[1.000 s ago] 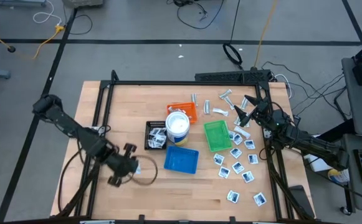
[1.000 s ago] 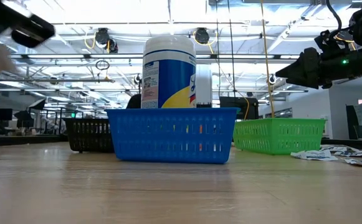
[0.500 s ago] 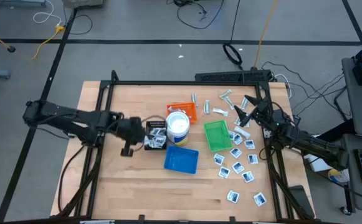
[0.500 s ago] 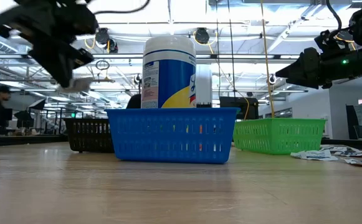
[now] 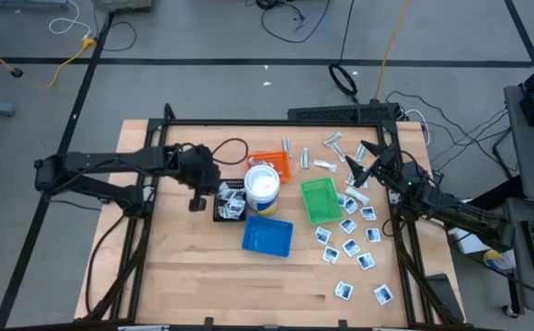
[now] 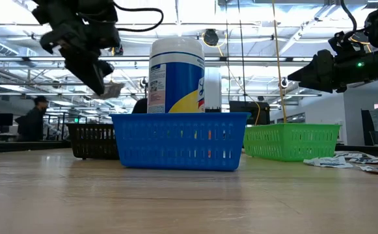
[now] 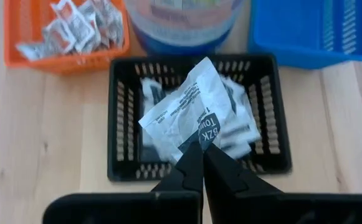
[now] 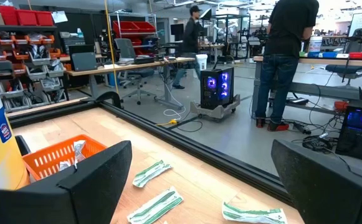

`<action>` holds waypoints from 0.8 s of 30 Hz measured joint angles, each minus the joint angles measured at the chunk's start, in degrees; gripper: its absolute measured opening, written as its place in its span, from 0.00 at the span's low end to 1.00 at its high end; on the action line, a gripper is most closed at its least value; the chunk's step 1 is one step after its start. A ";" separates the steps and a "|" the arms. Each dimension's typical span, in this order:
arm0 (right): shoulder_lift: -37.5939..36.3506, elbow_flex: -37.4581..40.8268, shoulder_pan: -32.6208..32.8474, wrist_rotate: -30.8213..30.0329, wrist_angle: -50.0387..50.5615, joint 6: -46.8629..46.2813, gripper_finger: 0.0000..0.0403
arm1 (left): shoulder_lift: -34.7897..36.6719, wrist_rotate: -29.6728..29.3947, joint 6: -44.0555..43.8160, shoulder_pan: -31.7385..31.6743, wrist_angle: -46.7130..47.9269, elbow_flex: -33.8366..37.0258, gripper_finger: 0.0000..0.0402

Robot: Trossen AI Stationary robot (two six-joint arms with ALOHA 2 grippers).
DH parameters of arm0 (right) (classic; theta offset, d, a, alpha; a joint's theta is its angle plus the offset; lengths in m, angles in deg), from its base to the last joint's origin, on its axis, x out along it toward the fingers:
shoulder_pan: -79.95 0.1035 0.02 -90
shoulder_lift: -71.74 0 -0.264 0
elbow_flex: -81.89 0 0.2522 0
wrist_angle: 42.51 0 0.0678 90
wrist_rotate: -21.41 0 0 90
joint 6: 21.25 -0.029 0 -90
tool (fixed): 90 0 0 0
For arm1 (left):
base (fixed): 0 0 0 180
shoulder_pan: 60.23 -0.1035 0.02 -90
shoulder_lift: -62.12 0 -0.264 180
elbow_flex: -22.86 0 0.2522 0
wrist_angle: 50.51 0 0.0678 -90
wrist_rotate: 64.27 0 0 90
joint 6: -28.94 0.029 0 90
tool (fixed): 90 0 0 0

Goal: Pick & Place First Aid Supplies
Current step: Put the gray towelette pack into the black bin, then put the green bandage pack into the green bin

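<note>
One white square packet with dark print hangs tilted, pinched by a corner in the closed left pincer, directly above the black tray. More white packets lie piled inside that tray. A few crumpled packets lie in the orange tray. Loose square packets lie scattered flat on the bench to the right of the green tray. Narrow pale wrapped strips lie near the bench's far edge.
</note>
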State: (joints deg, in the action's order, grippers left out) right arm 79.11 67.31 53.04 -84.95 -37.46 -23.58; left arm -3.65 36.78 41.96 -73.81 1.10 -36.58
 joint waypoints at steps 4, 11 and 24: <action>0.00 0.01 0.02 0.00 0.02 -0.01 0.94 | -3.48 -0.23 -0.33 0.55 -5.34 0.79 0.00; -0.02 0.01 0.01 -0.02 0.00 0.00 0.94 | -9.53 -3.55 -1.56 0.72 -10.07 0.97 0.00; 0.00 0.00 0.00 0.00 0.00 0.00 0.94 | -10.12 -5.16 -9.08 0.43 -11.37 0.95 0.47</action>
State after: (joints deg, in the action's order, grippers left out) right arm 79.11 67.31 53.04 -84.95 -37.46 -23.58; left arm -13.77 31.62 32.89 -73.39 -10.27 -35.64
